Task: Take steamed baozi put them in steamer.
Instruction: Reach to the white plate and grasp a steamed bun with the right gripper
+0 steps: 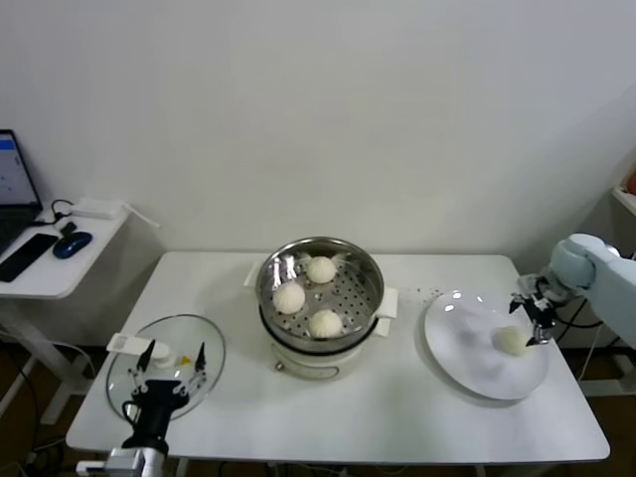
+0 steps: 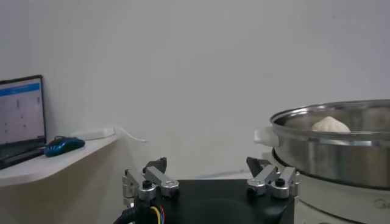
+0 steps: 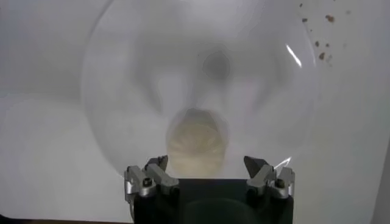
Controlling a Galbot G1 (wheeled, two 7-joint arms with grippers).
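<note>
Fingers spread over plate baozi, seemingly untouched.

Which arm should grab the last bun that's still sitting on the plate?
The right. Its right gripper hangs open directly over the last baozi on the plate. The left gripper is parked over the glass lid across the table, with the steamer in between.
</note>
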